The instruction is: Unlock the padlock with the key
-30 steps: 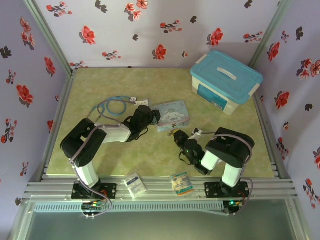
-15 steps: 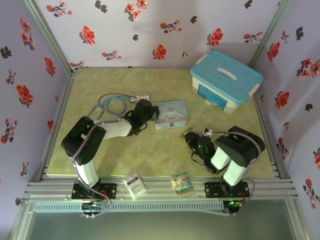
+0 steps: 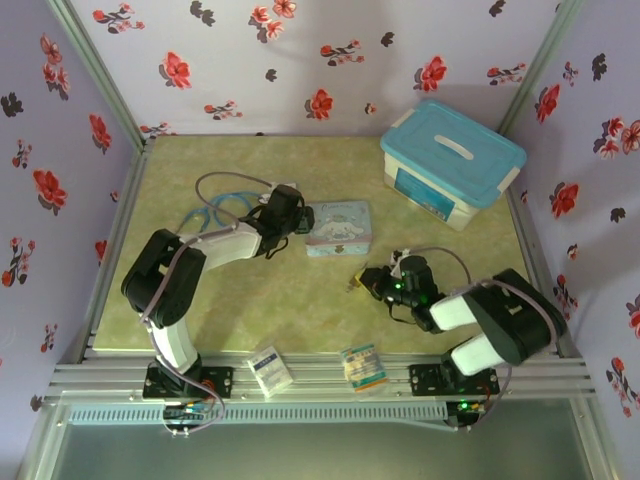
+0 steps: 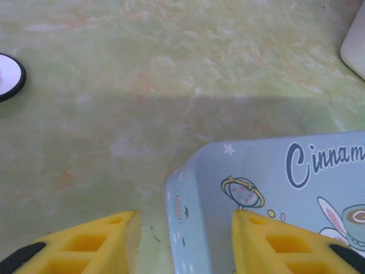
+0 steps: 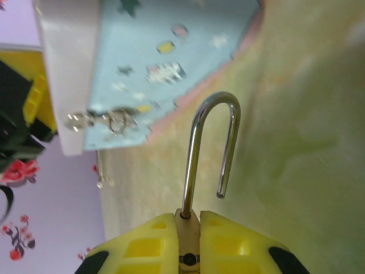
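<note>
Brass shows as a thin strip where the padlock (image 5: 187, 227) body sits pinched between the two yellow fingers of the right gripper (image 5: 188, 220), which is closed narrow on it. Its silver shackle (image 5: 197, 142) points to 12 o'clock in the right wrist view. One leg goes into the body, and the other leg ends free in the air above the green table (image 5: 308, 142), so the lock is open.

In the top view the padlock (image 3: 355, 283) is at 6 o'clock from the pale-blue cartoon tin (image 3: 340, 228), near it but apart. The right gripper (image 3: 364, 282) lies low over the table behind it. In the right wrist view, at 10 o'clock from the shackle, some small shiny metal pieces (image 5: 108, 121) hang at the tin's (image 5: 171, 51) side. I cannot tell what they are.

The left gripper (image 4: 183, 216) is about half open at the left edge of the tin (image 4: 194, 188), by its back-left corner. One finger (image 4: 85, 245) is over bare table and the other is above the lid. A white disc with a black rim (image 4: 7, 77) lies at 10 o'clock in that view.

A white storage box with a blue lid (image 3: 452, 160) stands at 1 o'clock on the table. A coiled blue tube (image 3: 215, 210) lies at 9 o'clock from the tin.
</note>
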Robot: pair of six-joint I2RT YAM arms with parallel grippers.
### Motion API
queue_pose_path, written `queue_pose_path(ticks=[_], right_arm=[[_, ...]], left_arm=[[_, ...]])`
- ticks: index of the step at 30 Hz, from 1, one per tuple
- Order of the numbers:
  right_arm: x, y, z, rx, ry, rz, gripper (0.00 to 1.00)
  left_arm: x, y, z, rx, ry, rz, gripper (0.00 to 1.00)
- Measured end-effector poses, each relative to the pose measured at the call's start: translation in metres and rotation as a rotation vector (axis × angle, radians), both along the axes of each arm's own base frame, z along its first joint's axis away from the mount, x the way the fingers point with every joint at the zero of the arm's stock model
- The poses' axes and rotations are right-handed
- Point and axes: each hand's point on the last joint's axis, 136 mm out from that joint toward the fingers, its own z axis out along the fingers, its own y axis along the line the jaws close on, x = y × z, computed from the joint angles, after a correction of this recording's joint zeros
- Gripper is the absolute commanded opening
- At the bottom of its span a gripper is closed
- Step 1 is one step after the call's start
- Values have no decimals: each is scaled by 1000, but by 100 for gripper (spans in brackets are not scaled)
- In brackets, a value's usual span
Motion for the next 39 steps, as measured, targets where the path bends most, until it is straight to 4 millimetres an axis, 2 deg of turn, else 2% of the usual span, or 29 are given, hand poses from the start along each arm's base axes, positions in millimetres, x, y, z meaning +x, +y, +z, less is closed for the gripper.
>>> queue_pose_path(ticks=[4,8,12,13,18,23,27,29,31,33,39], right_arm=[[-15,-19,2,-79,34,31,0],[-19,-41,11,-170,49,40,0],[-26,-57,-7,-243,165,74,0],[-32,-58,-14,-254,200,89,0],[-39,-54,-13,-248,223,146,0],[-36,-57,-3,-312,231,173,0],[-35,-59,-14,-396,289,214,1],[-34,-59,-14,-425,277,229,8],[-34,-61,-14,-448,273,230,20],[-34,-64,-16,-483,266,235,39],[-29,-64,-17,-541,303,274,45]], left_arm=[[1,5,1,28,15,-3,49],[-1,11,5,40,24,1,50],[-5,15,19,23,2,2,50],[-7,16,22,19,-3,2,50],[-13,20,28,12,-13,3,49],[-17,23,20,17,2,6,50],[-22,26,11,26,21,9,55],[-25,29,6,30,32,11,59],[-28,30,4,33,39,10,65],[-29,31,6,25,39,17,73],[-29,30,26,-20,7,25,83]])
